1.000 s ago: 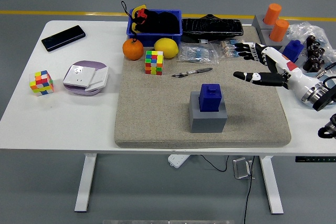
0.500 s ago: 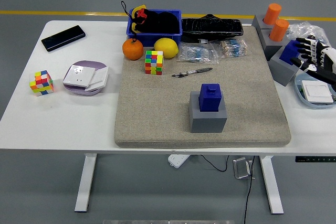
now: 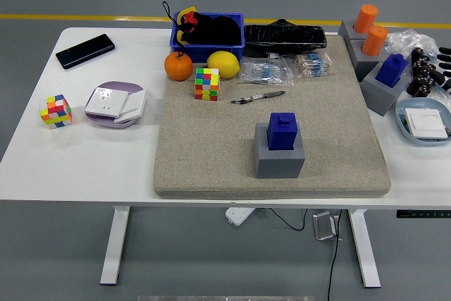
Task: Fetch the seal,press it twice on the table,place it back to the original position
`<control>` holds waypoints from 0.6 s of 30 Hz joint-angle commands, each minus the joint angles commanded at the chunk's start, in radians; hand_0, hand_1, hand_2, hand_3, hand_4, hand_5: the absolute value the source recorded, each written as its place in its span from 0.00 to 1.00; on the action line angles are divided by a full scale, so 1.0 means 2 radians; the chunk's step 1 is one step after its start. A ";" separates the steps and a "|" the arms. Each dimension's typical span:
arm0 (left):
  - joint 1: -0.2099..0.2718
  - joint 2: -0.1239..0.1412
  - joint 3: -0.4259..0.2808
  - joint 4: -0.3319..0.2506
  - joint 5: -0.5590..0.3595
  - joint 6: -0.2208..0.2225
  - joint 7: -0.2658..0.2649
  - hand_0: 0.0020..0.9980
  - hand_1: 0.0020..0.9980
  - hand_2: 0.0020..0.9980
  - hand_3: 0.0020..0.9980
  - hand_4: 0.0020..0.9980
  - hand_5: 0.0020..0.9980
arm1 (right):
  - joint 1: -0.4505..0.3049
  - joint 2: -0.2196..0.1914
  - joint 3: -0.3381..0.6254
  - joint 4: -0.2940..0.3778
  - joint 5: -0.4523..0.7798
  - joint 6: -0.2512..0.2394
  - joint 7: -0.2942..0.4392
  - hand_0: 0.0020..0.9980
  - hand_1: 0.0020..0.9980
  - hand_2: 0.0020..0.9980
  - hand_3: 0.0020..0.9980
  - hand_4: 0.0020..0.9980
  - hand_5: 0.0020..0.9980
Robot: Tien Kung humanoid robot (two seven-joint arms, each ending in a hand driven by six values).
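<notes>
Left end of surface: phone (image 3: 84, 51) by the far corner, small cube (image 3: 56, 111) nearer. On the grey mat (image 3: 211, 160), toward the near edge: blue seal (image 3: 282, 130) upright in its grey holder (image 3: 279, 161), pen (image 3: 257, 96) lying beyond it. At the right edge: only a sliver of the right robot hand (image 3: 445, 52), well apart from the seal; wide or narrow, cannot tell. Likely step: seal already put back, hand withdrawing. Next move calls for drawing the hand away to the right, leaving the seal in the holder.
</notes>
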 joint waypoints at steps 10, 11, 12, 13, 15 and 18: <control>0.002 0.000 0.000 0.001 -0.001 0.001 0.001 0.74 0.70 0.68 0.75 0.68 0.30 | -0.017 -0.001 0.039 -0.010 -0.009 0.032 -0.043 0.88 0.85 0.85 0.82 1.00 0.67; 0.002 0.000 0.001 0.002 -0.003 0.001 0.001 0.74 0.70 0.68 0.75 0.68 0.30 | -0.020 -0.001 0.044 -0.010 -0.011 0.036 -0.047 0.88 0.85 0.85 0.82 1.00 0.67; 0.003 0.000 0.002 0.002 -0.003 0.001 0.001 0.74 0.70 0.68 0.75 0.68 0.30 | -0.022 0.000 0.049 -0.010 -0.011 0.039 -0.050 0.88 0.85 0.85 0.82 1.00 0.67; 0.003 0.000 0.001 0.002 -0.002 0.001 0.001 0.74 0.70 0.68 0.75 0.68 0.30 | -0.024 0.000 0.052 -0.010 -0.011 0.040 -0.052 0.88 0.85 0.85 0.82 1.00 0.67; 0.001 0.001 -0.001 0.001 -0.001 0.002 0.001 0.74 0.70 0.68 0.75 0.68 0.30 | -0.026 0.001 0.061 -0.009 -0.012 0.042 -0.054 0.88 0.85 0.85 0.82 1.00 0.67; 0.000 0.002 -0.004 0.000 0.001 0.002 0.000 0.74 0.70 0.68 0.75 0.68 0.30 | -0.028 0.000 0.070 -0.008 -0.014 0.044 -0.057 0.89 0.86 0.85 0.84 1.00 0.69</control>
